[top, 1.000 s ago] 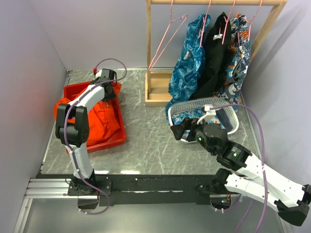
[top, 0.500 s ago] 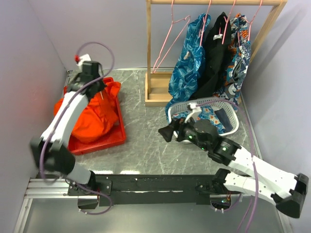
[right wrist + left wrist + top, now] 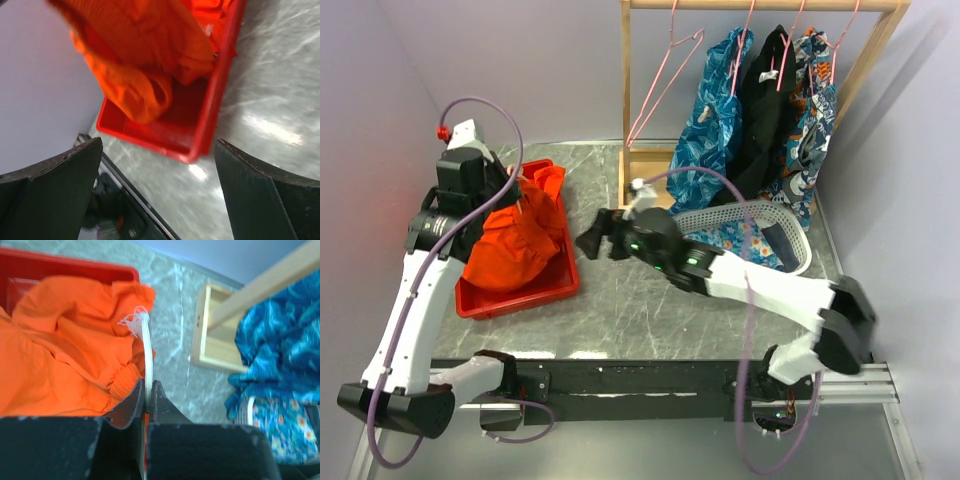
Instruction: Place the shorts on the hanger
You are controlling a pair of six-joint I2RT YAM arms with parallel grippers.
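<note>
Grey marbled desk lies under both my arms, with the pale wooden rack at the back. A second ago my left end effector was half spread, down in the red bin. Now it is pressed together, pinching the cream drawstring cord of the shorts. The arm has risen, so the orange fabric hangs bunched from the cord with its lower part in the bin. My right end effector has swung over from the white basket to near the bin, fingers spread wide, holding nothing. The pink hanger hangs on the rack, well apart from the shorts. I judge the pick only half made: a cord alone is a thin hold, so my right should take the waistband before any carry.
</note>
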